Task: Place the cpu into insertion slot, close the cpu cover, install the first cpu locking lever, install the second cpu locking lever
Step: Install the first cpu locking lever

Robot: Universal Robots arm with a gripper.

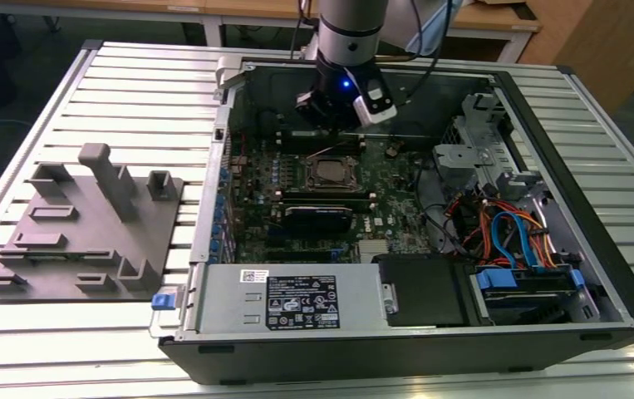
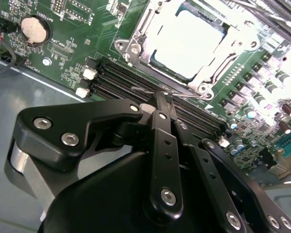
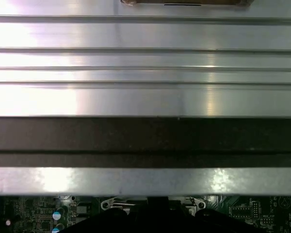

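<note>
cpu (image 2: 186, 41) in insertion slot (image 2: 136, 46), cover closed

Open computer case (image 1: 582, 274) on slatted table (image 1: 140, 91) — grey fixture block (image 1: 84, 229) beside it.

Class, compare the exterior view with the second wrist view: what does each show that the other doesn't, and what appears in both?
Exterior view alone: the whole open computer case on the slatted table, a grey fixture block to the exterior view's left, the power supply, coloured cables and the arm.

Second wrist view alone: a round coin battery and the gripper with its black linkages, fingers together beside the socket.

Both: the motherboard, the cpu seated in the insertion slot, and the black memory slots.
</note>
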